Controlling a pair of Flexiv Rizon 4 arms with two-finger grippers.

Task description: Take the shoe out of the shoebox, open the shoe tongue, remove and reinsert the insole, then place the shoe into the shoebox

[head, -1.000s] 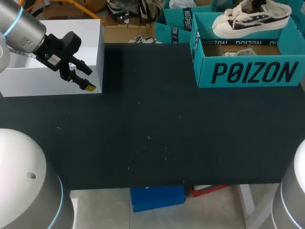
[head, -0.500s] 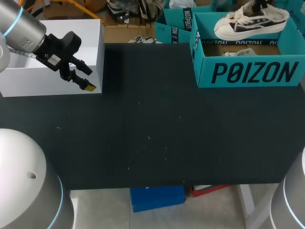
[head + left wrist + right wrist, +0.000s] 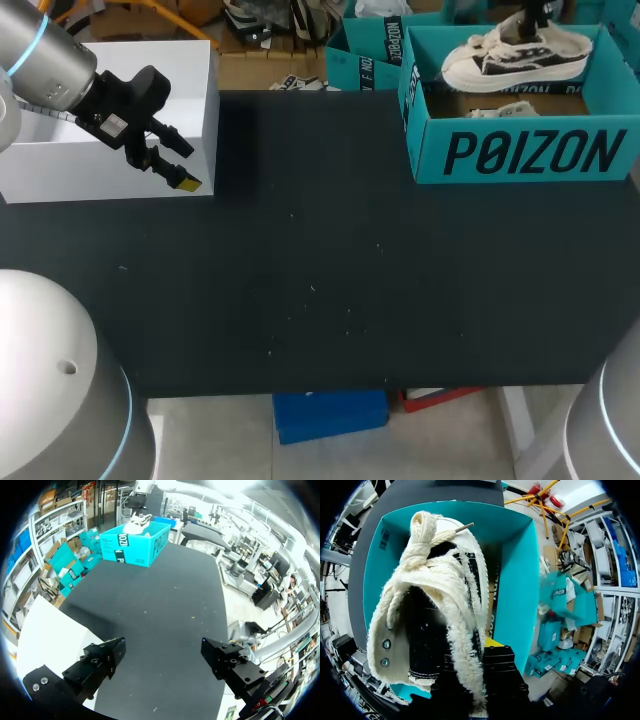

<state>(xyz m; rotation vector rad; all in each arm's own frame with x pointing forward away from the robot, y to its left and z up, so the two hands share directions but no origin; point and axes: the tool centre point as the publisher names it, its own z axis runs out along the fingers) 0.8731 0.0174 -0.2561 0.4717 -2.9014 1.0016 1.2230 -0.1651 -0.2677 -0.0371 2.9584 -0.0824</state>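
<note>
A cream and black canvas shoe (image 3: 515, 55) with frayed edges hangs over the open teal shoebox (image 3: 520, 150) at the table's back right. My right gripper (image 3: 537, 12) is shut on the shoe's collar edge. In the right wrist view the shoe (image 3: 430, 605) hangs from the gripper (image 3: 487, 645), laces knotted, with the shoebox floor (image 3: 512, 580) beneath it. My left gripper (image 3: 175, 165) stands open and empty at the far left, over a white box. From the left wrist, its gripper (image 3: 162, 655) faces the distant shoebox (image 3: 135, 542) and shoe (image 3: 137, 524).
A white box (image 3: 110, 120) sits at the table's back left under my left arm. Something pale (image 3: 500, 108) lies inside the shoebox. The dark tabletop (image 3: 330, 260) stretches between the two boxes.
The shoe, held by my right gripper, has shifted a little to the left and lower over the shoebox. My left arm has stayed still.
</note>
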